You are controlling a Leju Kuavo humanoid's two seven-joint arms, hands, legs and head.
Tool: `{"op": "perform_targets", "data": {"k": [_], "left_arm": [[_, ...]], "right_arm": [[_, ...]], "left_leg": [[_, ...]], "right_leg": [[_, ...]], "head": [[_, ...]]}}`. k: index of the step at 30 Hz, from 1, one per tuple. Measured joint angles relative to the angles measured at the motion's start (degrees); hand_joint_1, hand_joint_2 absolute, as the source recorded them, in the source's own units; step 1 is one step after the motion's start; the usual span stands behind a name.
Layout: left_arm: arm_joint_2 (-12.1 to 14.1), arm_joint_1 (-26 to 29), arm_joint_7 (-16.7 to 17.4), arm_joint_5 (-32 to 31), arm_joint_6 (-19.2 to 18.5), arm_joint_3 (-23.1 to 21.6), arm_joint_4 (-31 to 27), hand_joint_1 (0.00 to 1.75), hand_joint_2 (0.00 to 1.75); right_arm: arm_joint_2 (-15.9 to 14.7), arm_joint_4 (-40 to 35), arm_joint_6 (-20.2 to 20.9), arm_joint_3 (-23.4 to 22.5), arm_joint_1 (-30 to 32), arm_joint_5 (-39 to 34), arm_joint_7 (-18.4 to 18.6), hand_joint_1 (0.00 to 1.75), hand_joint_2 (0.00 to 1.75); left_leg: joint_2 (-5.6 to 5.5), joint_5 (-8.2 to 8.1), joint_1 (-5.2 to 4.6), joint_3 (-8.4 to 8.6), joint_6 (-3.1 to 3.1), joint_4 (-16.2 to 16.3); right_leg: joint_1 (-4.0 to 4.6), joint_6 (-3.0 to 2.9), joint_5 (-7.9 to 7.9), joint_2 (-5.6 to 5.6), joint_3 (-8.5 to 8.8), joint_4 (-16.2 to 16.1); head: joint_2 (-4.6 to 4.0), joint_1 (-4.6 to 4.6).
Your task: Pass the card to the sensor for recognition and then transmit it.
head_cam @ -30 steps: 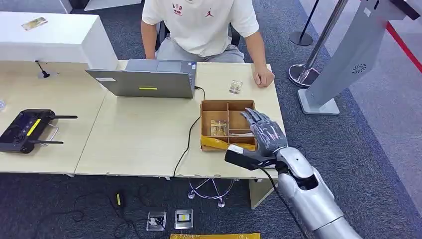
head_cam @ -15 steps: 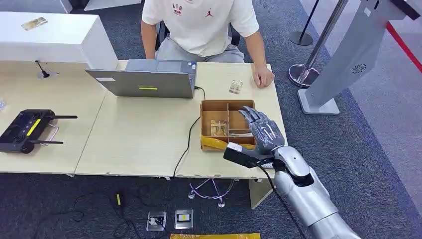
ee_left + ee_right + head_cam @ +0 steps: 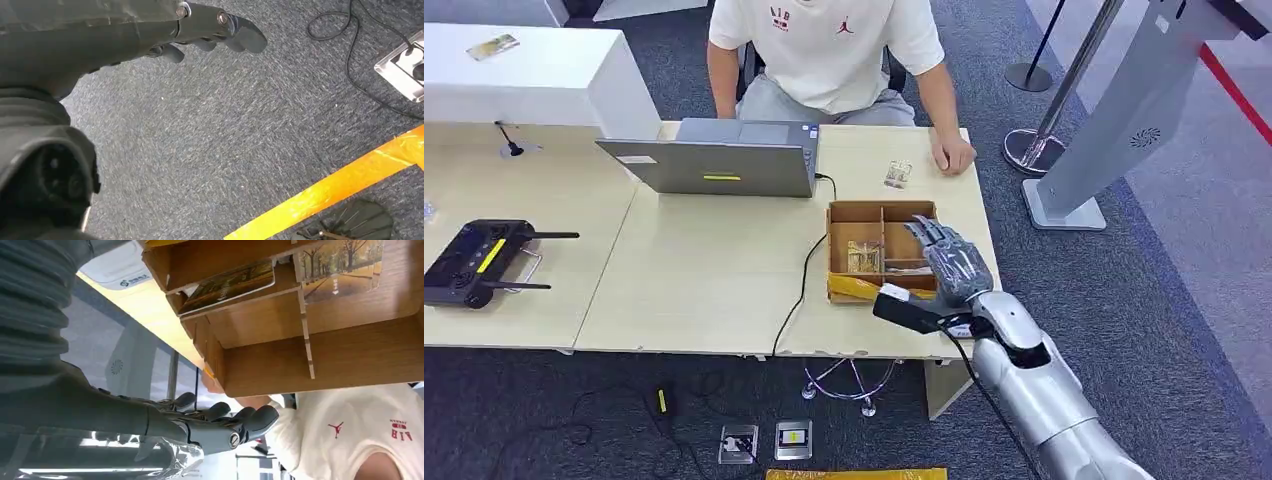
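Task status: at an early stage by my judgement, since no card is held and neither the recognition nor the hand-over shows any sign of being done. Working left to right: the left robot hand hangs over the carpeted floor, fingers loosely extended with nothing in them. On the worktop the partitioned cardboard box stands near the right edge, and a card lies in its left-hand compartment, on the left of the right robot hand and close to its fingers, not touched. The right robot hand is held over the box's right-hand compartments, fingers apart and stretched toward the far side, holding nothing. In the right wrist view a second card rests on a divider ledge, apart from the fingertips. A further card lies on the worktop beyond the box, near a seated person's hand. Remaining, as judged: grasp a card, present it to the sensor, then pass it on. Which device is the sensor cannot be determined.
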Motion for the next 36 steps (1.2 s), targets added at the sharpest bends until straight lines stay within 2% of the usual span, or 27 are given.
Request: {"op": "perform_targets", "data": {"k": [21, 22, 23, 24, 26, 36], "left_arm": [[0.0, -0.3, 0.1, -0.2, -0.2, 0.0, 0.0, 0.0, 0.0], [0.0, -0.3, 0.1, -0.2, -0.2, 0.0, 0.0, 0.0, 0.0], [0.0, -0.3, 0.2, -0.2, -0.2, 0.0, 0.0, 0.0, 0.0], [0.0, -0.3, 0.2, -0.2, -0.2, 0.0, 0.0, 0.0, 0.0], [0.0, -0.3, 0.2, -0.1, -0.2, 0.0, 0.0, 0.0, 0.0], [-0.1, -0.5, 0.2, -0.3, -0.3, 0.0, 0.0, 0.0, 0.0]], "right_arm": [[2.2, 4.9, -1.2, 0.0, -2.3, 0.8, -1.4, 0.0, 1.75], [2.2, 5.1, -1.2, 0.0, -2.3, 0.8, -1.5, 1.4, 1.75], [2.2, 5.3, -1.2, 0.0, -2.3, 0.8, -1.5, 1.57, 1.75], [2.2, 5.4, -1.2, 0.0, -2.3, 0.8, -1.5, 1.57, 1.75], [2.3, 5.9, -1.2, 0.0, -2.4, 0.8, -1.5, 1.75, 1.75], [2.4, 8.4, -1.1, 0.0, -3.4, -0.1, -2.1, 1.75, 1.75]], "left_leg": [[0.0, 0.0, 0.0, 0.01, 0.0, 0.0], [0.0, 0.0, 0.0, 0.01, 0.0, 0.0], [0.0, 0.0, 0.0, 0.0, 0.0, 0.0], [0.0, 0.0, 0.0, 0.0, 0.0, 0.0], [0.0, 0.0, 0.0, 0.0, 0.0, 0.0], [0.0, 0.0, 0.0, 0.0, 0.0, 0.0]], "right_leg": [[0.0, 0.0, 0.0, 0.0, 0.0, 0.0], [0.0, 0.0, 0.0, 0.0, 0.0, 0.0], [0.0, 0.0, 0.0, 0.0, 0.0, 0.0], [0.0, 0.0, 0.0, 0.0, 0.0, 0.0], [0.0, 0.0, 0.0, 0.0, -0.01, 0.0], [0.0, 0.0, 0.0, 0.0, 0.0, 0.0]], "head": [[0.0, 0.0], [0.0, 0.0], [0.0, 0.0], [0.0, 0.0], [0.0, 0.0], [0.0, 0.0]]}}
